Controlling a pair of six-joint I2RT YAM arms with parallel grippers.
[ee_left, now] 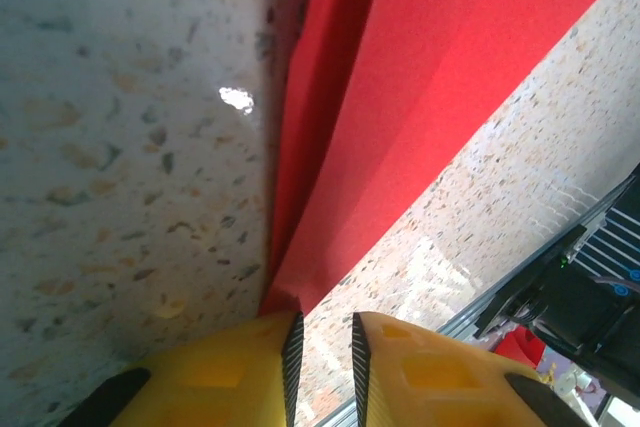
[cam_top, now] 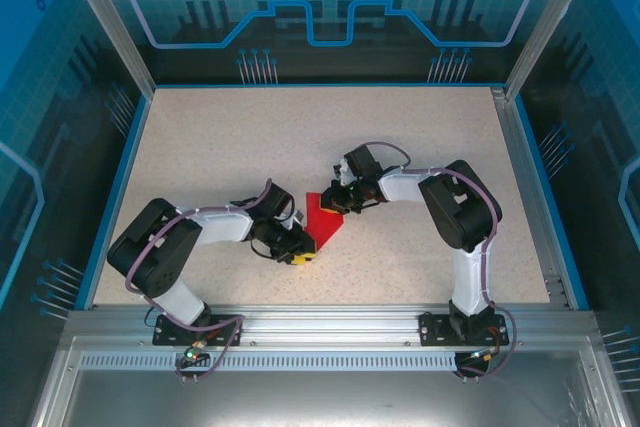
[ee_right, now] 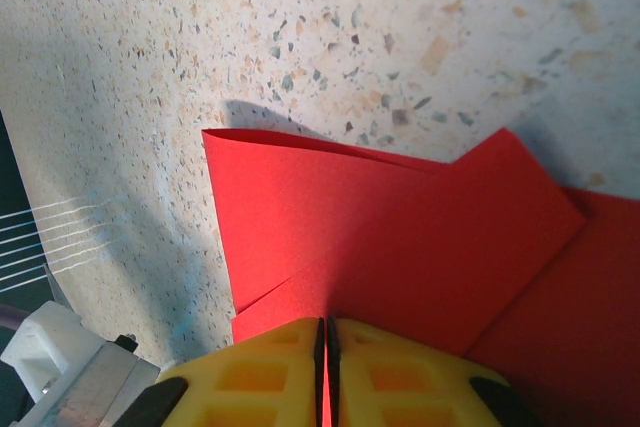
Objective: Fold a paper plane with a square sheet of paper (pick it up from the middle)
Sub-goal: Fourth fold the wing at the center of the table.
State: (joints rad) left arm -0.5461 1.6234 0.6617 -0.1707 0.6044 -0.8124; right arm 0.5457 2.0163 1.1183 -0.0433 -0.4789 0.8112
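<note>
Speckled tabletop (cam_top: 200, 147): right gripper (ee_right: 326, 327) presses on red paper (ee_right: 380, 237); left gripper (ee_left: 323, 322) ajar at tip.

A speckled beige table (cam_top: 200, 147) with a blue rim carries the red paper (cam_top: 322, 219), folded into overlapping flaps, near its front middle

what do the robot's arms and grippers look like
The left arm and right arm have black joint housings, white links and purple cables looping alongside. The left gripper and right gripper have blocky yellow fingers with black ribbed inner faces.
</note>
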